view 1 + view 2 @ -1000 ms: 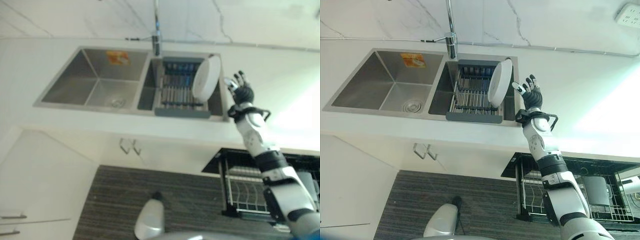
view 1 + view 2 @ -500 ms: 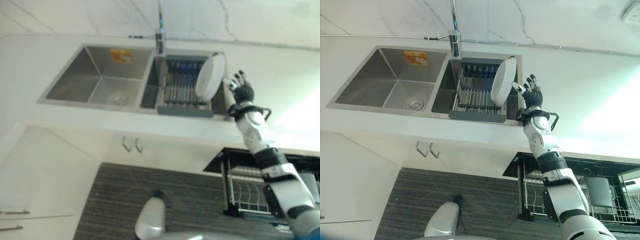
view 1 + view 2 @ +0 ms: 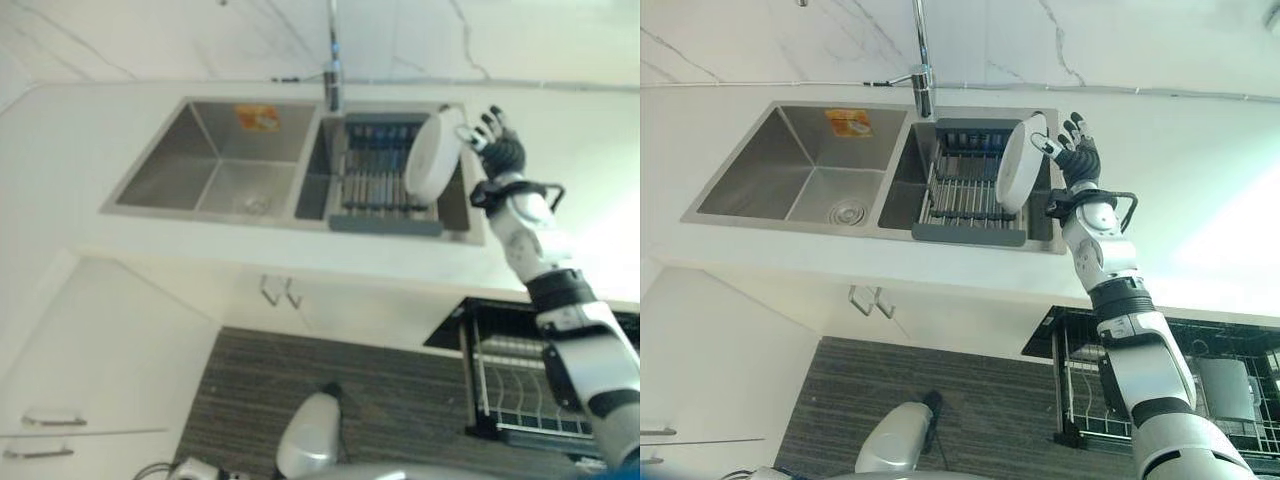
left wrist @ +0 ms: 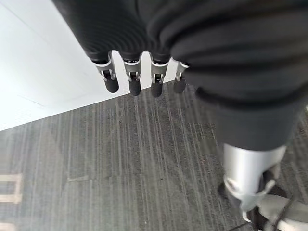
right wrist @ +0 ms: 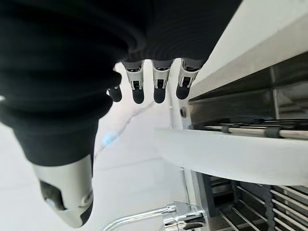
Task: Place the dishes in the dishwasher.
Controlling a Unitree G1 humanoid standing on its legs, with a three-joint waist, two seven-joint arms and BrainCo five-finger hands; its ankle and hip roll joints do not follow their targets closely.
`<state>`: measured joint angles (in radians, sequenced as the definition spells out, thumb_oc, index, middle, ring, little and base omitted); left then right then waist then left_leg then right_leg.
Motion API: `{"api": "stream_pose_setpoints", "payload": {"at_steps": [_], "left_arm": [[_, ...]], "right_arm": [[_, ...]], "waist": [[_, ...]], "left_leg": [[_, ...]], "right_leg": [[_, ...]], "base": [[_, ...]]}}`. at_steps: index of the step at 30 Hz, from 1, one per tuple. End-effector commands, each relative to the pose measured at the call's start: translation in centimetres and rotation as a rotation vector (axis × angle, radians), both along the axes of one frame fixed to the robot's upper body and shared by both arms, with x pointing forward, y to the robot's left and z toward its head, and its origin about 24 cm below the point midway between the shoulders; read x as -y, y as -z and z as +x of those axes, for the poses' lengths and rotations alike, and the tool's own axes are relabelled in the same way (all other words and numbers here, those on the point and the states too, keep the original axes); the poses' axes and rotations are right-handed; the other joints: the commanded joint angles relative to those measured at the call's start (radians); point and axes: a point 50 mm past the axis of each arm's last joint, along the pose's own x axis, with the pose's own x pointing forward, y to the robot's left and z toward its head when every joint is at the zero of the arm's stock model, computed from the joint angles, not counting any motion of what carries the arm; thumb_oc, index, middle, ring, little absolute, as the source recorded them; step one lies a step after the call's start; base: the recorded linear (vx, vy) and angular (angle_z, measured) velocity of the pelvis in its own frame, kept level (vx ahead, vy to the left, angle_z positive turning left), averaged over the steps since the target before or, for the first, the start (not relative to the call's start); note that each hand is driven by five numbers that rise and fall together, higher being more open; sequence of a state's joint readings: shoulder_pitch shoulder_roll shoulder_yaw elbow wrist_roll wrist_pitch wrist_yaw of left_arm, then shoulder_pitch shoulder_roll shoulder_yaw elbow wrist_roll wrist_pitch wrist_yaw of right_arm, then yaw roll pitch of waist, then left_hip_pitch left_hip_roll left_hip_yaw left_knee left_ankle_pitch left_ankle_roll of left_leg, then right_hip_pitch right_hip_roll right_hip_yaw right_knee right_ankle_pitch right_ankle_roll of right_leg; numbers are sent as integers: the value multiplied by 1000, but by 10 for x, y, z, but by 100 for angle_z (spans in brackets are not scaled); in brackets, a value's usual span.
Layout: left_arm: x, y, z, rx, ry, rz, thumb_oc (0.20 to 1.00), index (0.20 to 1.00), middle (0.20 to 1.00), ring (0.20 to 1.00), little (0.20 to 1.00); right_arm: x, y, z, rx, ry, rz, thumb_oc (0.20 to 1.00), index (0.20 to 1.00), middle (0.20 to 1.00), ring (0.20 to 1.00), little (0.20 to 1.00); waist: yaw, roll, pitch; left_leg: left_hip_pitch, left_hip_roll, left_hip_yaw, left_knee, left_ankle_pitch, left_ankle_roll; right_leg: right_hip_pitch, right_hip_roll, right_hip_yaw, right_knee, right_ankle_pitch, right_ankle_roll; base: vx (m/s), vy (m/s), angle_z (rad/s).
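Plate (image 3: 1017, 165) beside raised, spread right robot hand (image 3: 1080, 160)

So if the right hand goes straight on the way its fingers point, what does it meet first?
Probably the wall behind the counter; the plate stands just beside the open right hand, not ahead. Depth is unclear.

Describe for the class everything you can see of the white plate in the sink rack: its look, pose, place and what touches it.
The white plate is round, plain and smooth, ceramic by its look. It stands on edge, leaning a little, at the right end of the dark wire rack set in the right basin of the steel sink. Its lower edge rests in the rack. The right hand, fingers straight, is right beside its upper rim; whether they touch cannot be told.
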<state>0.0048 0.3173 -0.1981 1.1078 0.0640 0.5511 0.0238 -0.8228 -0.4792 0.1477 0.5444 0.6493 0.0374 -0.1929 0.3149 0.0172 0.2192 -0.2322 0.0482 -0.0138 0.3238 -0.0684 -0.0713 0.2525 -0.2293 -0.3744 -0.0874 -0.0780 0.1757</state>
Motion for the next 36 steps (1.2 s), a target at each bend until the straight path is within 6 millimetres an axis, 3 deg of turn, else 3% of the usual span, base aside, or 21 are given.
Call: {"api": "stream_pose_setpoints", "payload": {"at_steps": [1,13,36], "left_arm": [[-29,-8,-32,-154,46,99,1000,1000,1000,1000,1000],[-27,-7,-28,-156,51,96,1000,1000,1000,1000,1000],[-29,-10,-15,-125,49,101,1000,1000,1000,1000,1000]], "right_arm": [[0,-16,1,63,-9,-3,1000,1000,1000,1000,1000],[2,-3,5,-2,15,3,1000,1000,1000,1000,1000],[-3,-5,10,-24,8,-27,1000,1000,1000,1000,1000]], "waist": [[17,-18,-64],[23,-7,-61],[31,-4,-35]], "left_leg": [[-96,63,-58,-101,109,-53],[-121,58,-72,-92,119,-57],[-166,61,-89,-80,136,-62]], "right_leg": [[60,-19,-17,22,-6,34],[63,-30,-20,23,-6,40],[45,-33,-8,28,-13,43]], "base": [[0,0,0],[6,9,2],[0,0,0]]}}
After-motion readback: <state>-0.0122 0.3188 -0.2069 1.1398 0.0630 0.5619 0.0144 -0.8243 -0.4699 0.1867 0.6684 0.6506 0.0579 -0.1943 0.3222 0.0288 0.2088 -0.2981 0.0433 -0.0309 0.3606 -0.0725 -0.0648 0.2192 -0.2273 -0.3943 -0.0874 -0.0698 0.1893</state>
